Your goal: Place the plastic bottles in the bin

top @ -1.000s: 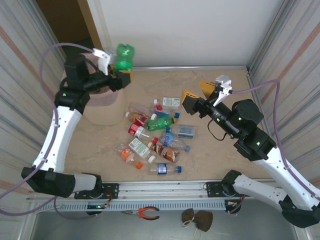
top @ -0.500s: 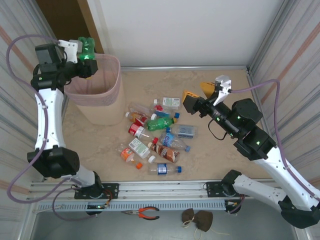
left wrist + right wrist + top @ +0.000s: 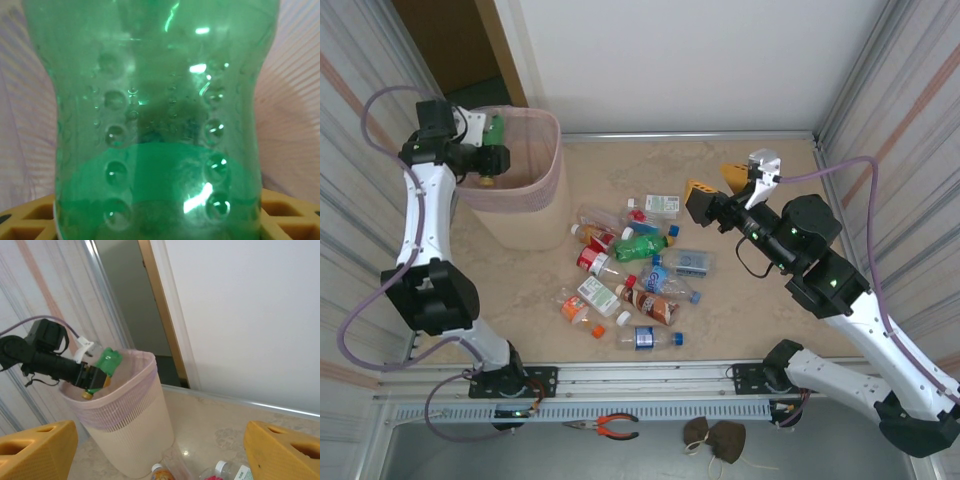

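Left gripper [image 3: 490, 158] is clamping the green bottle [image 3: 496, 130] across its body, jaws part-closed, dangling it tilted with the bin [image 3: 552, 150] mouth gaping just below.

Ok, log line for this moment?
left hand: shut on green bottle, over pink bin | right hand: open, empty | bottle pile: not yet binned

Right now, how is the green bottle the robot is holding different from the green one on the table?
The held bottle is clamped in the left gripper; the table bottle lies free. The held bottle is up at the bin's rim; the table bottle lies on its side among other bottles. Both are green plastic.
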You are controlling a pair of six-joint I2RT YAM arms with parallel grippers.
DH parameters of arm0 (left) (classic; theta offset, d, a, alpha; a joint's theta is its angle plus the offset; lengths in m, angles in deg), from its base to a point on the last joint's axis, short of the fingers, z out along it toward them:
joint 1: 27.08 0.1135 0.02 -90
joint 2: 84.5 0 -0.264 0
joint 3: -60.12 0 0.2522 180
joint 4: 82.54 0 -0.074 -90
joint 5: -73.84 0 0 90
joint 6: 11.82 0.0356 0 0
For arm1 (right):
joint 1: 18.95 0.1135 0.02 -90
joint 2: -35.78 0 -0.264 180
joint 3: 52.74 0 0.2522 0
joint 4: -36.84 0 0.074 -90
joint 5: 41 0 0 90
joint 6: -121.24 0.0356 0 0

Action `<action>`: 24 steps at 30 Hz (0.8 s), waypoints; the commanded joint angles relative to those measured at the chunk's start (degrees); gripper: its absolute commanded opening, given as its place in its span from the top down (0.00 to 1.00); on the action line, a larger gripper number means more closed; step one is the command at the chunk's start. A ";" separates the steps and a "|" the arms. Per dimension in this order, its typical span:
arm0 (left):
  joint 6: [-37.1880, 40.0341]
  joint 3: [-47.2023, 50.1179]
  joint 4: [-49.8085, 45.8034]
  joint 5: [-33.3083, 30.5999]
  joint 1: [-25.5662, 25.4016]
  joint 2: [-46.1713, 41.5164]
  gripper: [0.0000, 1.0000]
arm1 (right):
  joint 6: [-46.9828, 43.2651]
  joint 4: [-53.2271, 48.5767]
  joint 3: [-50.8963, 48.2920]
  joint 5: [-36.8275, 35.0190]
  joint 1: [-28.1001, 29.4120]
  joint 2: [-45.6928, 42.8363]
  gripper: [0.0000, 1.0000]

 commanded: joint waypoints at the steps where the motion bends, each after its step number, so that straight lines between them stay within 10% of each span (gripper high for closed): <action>1: 1.20 1.32 -1.07 -3.38 0.33 2.33 0.40 | 0.28 -0.27 0.85 0.41 -0.45 -0.10 0.15; 24: 1.31 4.72 -0.38 -4.10 0.35 5.41 0.28 | 1.68 -1.28 0.89 1.10 -1.23 1.43 0.15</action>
